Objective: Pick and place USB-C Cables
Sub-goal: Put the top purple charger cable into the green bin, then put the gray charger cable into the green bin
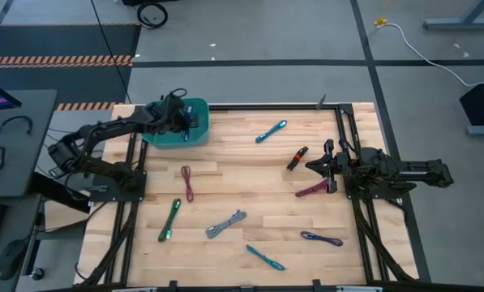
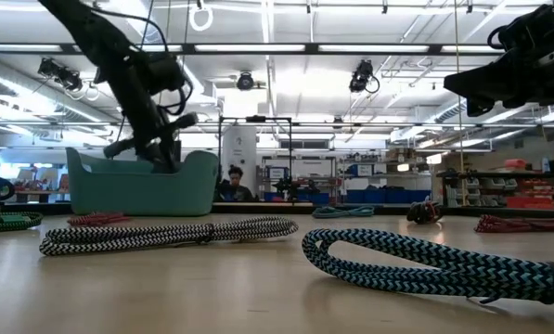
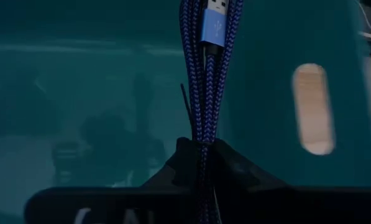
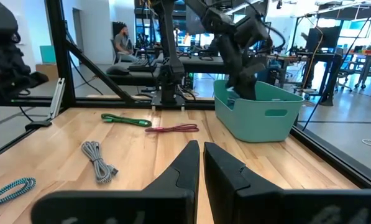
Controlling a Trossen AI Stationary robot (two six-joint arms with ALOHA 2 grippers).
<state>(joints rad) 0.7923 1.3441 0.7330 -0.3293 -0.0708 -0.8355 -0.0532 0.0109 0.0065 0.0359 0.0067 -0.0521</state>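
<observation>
A: USB-C cables lie scattered across the tabletop (image 1: 225,174): a green one (image 1: 170,220) near the left edge, a grey one (image 1: 226,223) mid-front, a teal one (image 1: 271,131) toward the back.

B: And the left gripper (image 1: 185,118)?

A: Inside the teal bin (image 1: 194,138) at the back left corner, jaws clenched on a blue cable (image 3: 205,93) that hangs within the bin walls.

B: The right gripper (image 4: 201,162)?

A: Raised above the tabletop near the right edge, jaws pressed together, holding nothing; a maroon cable (image 1: 313,191) lies just beside it.
</observation>
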